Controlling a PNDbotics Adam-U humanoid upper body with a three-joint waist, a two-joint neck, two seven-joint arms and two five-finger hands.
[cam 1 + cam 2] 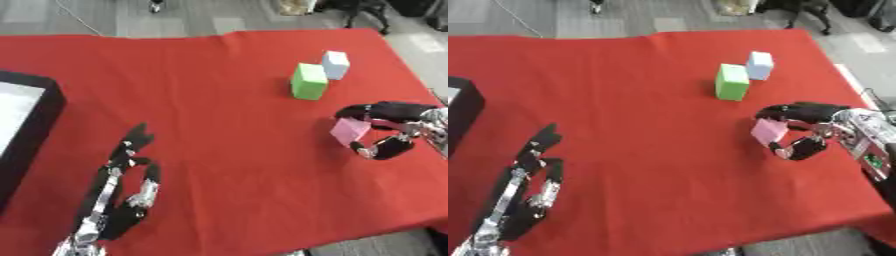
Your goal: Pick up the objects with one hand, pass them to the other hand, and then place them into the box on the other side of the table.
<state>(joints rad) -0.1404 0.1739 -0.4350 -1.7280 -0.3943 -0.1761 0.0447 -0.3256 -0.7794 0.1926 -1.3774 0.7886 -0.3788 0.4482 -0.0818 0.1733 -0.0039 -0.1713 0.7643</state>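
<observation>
My right hand is curled round the pink block, fingers over its top, thumb under its near side; I can't tell if the block is off the red cloth or touching it. Beyond that hand sits the green block, and just behind it, touching or nearly so, the pale blue block. My left hand idles, fingers loosely bent, holding nothing. The black box is further left of it, at the cloth's edge.
</observation>
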